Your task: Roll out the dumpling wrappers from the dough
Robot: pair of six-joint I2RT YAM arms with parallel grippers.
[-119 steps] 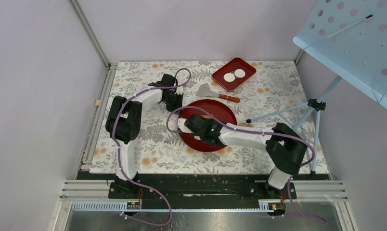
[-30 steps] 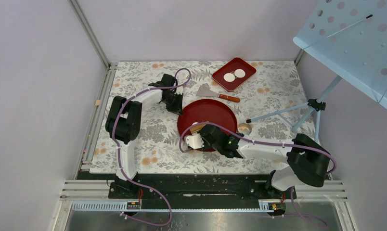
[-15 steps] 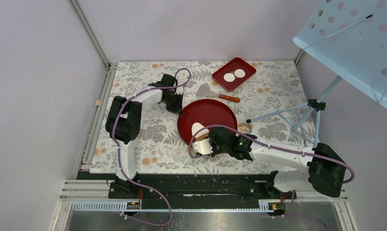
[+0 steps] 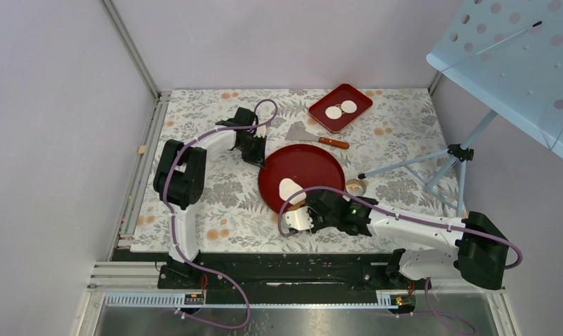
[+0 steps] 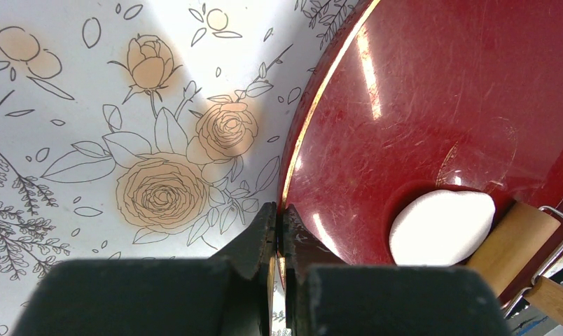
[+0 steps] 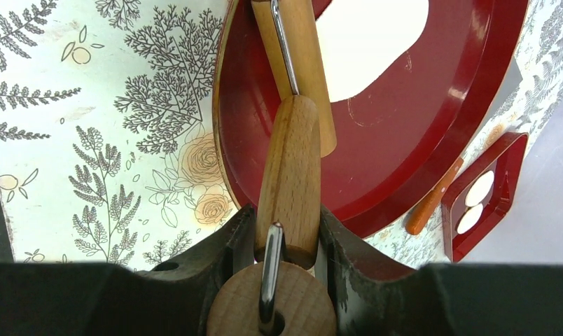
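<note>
**mo:** starting closest to the bases; the right claw [image 6: 286,218] is clamped around the wooden handle of the roller [image 6: 290,164], so it's gripping it, not hanging loose; the handle runs straight out from the claw, to the left across the table.

**kit:** yep; the barrel end sits over the near part of the round red plate [image 6: 405,154], right at the near edge of the dough [image 6: 370,42]; can't tell if it's pressing down or only touching.

**mo:** so the dough is basically dead ahead of that claw?

**kit:** that's my read; ahead and a touch left in the overhead view; it's a flattened white oval on the near-left part of the plate; its long axis looks roughly near-to-far, at a clear angle to the handle; I'd guess the next stroke is a plain push forward over it; the right arm is clearly the nearer one.

**mo:** and the left?

**kit:** the left claw [image 5: 279,227] is pinched shut on the plate's far-left rim, well apart from the dough; looks like it's just steadying the plate.

**mo:** further back?

**kit:** the ring cutter [image 4: 355,187] is just right of the plate; the spatula [image 4: 303,133] lies just beyond it; then the small red tray [image 4: 356,94] holds two dumpling wrappers [image 4: 349,106], flat and side by side.
</note>
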